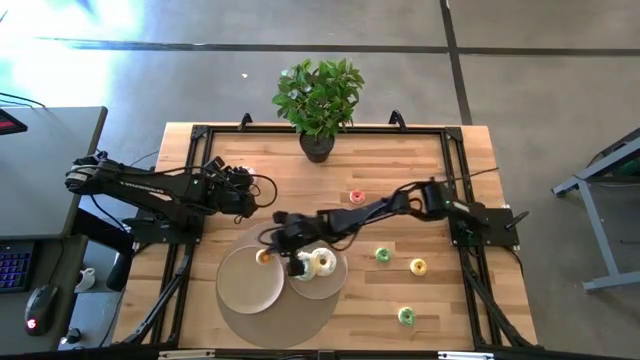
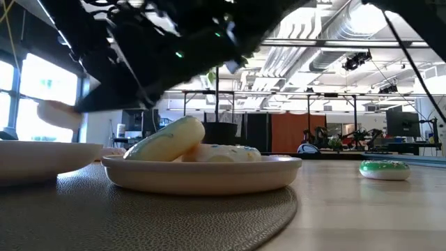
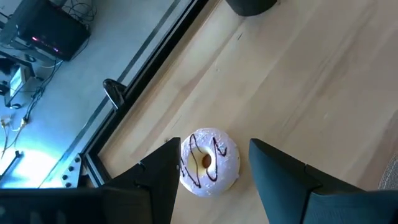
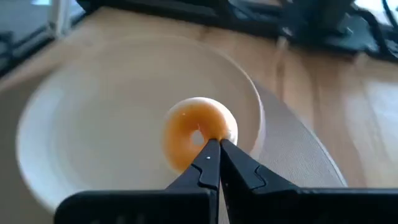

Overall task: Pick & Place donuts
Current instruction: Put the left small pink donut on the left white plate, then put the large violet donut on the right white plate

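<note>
My right gripper (image 4: pixel 219 148) pinches a small orange donut (image 4: pixel 193 132) over the large plate (image 4: pixel 81 149). My left gripper (image 3: pixel 214 163) sits spread above a pink chocolate-drizzled donut (image 3: pixel 209 161) on the table (image 3: pixel 311 87).

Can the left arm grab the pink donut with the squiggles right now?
Probably yes. The left gripper is open, its fingers above the pink donut, and nothing sits between them.

No readable text, labels, brands or numbers anywhere.
</note>
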Motion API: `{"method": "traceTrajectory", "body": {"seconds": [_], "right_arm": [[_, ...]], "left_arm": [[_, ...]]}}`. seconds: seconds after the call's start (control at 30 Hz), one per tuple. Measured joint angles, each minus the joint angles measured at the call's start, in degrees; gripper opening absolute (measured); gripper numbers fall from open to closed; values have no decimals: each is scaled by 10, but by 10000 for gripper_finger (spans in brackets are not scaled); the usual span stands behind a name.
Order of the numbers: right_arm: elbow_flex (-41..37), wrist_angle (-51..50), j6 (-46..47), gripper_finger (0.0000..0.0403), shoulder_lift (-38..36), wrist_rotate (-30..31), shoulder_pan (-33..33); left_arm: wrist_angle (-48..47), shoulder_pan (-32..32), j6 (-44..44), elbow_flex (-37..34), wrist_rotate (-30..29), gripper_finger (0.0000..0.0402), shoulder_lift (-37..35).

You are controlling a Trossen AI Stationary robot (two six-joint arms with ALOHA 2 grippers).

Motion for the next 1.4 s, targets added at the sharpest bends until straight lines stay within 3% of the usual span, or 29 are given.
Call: {"method": "traceTrajectory", "body": {"seconds": [0.17,0.3,0.7,0.83,1.07,1.2,1.27,1.4], "right_arm": [[68,-80,20,8,52,-33,1],[78,-69,-3,23,42,-22,1],[76,-94,-31,129,31,-37,-3],[76,-176,-67,141,-29,28,-4],[76,-497,-78,133,-163,151,-17],[62,-654,-37,131,-237,165,-32],[40,-708,-6,131,-271,157,-40],[-43,-718,39,131,-352,155,-54]], "left_arm": [[-3,0,0,0,33,185,0],[-5,0,0,0,48,185,0],[-16,0,-5,0,73,185,0],[-12,0,-9,0,89,185,0],[64,9,-42,-60,104,185,0],[118,66,-62,-111,158,185,0],[165,101,-32,-131,188,185,0],[233,182,60,-151,262,185,0]]}}
